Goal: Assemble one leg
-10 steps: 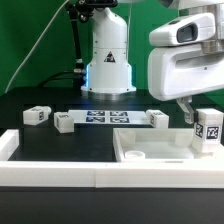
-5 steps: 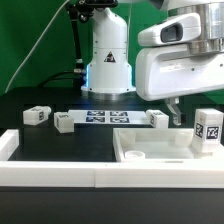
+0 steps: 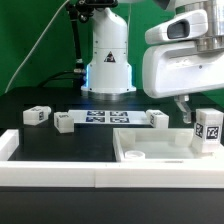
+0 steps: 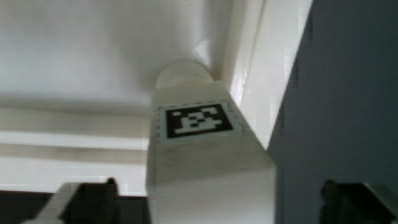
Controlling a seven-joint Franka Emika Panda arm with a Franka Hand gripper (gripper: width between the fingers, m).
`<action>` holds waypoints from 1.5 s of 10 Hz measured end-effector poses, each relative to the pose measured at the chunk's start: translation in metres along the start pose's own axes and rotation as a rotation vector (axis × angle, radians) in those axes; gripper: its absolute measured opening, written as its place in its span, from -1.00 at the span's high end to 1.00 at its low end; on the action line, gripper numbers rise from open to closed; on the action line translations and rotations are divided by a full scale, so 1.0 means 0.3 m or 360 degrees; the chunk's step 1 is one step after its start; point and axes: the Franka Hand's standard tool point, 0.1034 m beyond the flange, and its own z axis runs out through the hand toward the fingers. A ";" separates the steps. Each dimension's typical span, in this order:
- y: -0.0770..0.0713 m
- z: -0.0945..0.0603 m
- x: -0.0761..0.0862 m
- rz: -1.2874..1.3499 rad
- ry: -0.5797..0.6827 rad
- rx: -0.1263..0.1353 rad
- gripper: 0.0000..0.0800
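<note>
The leg (image 4: 201, 150) you are after stands upright in the gap between the jaws, tag face towards the wrist camera and its rounded end pointing away from the fingertips. In the exterior view the same leg (image 3: 207, 130) rises from the near right corner of the large flat white piece (image 3: 150, 152). I cannot tell whether it is seated in a recess there or only resting on it.

The gripper (image 4: 222, 200) has its jaws apart, one dark finger (image 4: 86, 198) on each side of the leg, and neither can be seen touching it. From outside, the gripper (image 3: 184, 112) hangs just beside the leg and slightly above it.

Expect a light, stiff plastic peg that will not give under the pads. Its faces look smooth, so it may slip or twist if pinched near an edge. Take it on the two flat side faces that already look at the pads, at about mid-height and squarely. Keep the jaws centred, because one pad arriving first could tip the leg.

Well beyond the jaws, three more pegs (image 3: 64, 121) lie by the marker board (image 3: 110, 118). The white border rail (image 3: 60, 168) runs along the front.
</note>
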 end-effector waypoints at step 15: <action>0.011 0.006 -0.004 0.1826 0.0014 0.0012 0.26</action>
